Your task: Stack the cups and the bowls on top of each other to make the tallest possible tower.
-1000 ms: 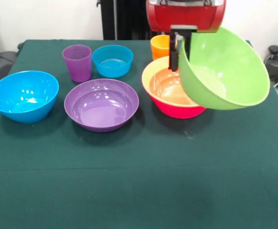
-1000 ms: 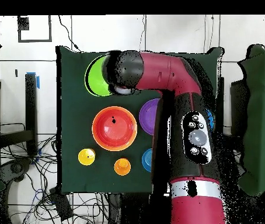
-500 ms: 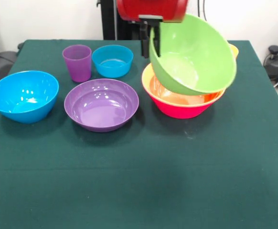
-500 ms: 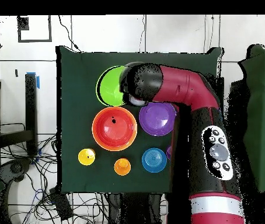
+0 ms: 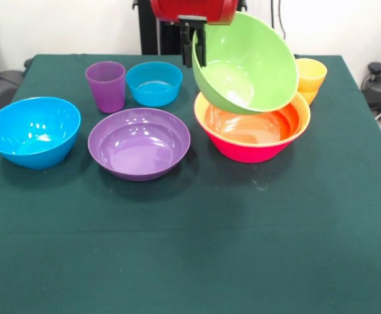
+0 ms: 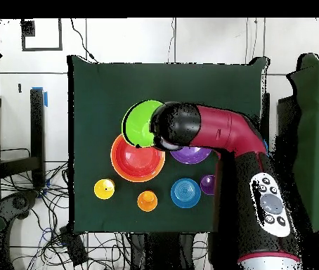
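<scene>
We had the gripper (image 5: pixel 195 47) clamped on the rim of the green bowl (image 5: pixel 246 65), which hung tilted above the tower (image 5: pixel 253 140), its low edge just over the orange bowl (image 5: pixel 269 125) nested in the pink one. To seat it well, we judged we should level the green bowl, centre it over the orange one, lower until it nests, then release. The cups (image 5: pixel 106 86) and other bowls stood apart on the table (image 5: pixel 190 248).

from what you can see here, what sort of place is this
Probably a robotics lab. A red robot arm works at a table under green cloth, its claw holding a green bowl, and loose cables sprawl across the tiled floor.
</scene>
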Available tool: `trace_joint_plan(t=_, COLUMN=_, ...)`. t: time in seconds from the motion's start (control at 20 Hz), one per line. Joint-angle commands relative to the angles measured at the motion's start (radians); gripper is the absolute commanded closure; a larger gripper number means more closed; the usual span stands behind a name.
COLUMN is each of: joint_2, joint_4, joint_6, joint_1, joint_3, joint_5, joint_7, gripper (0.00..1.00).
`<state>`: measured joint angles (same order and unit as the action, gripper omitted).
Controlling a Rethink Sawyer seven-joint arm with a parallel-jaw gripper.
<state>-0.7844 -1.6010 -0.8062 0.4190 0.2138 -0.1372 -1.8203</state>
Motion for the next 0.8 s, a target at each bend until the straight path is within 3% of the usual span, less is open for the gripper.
trace_joint_plan(t=0.05, joint_2=-0.013, joint_4=-0.154, joint_6=0.105, joint_1=0.009, joint_3=0.116, joint_5=-0.069, joint_7=0.138, gripper=1.00)
trace_joint_plan(t=0.8, joint_2=0.026, joint_4=-0.219, joint_6=0.246, joint_1=-0.008, joint_3=0.116, joint_5=-0.105, joint_7=0.046, gripper=1.00)
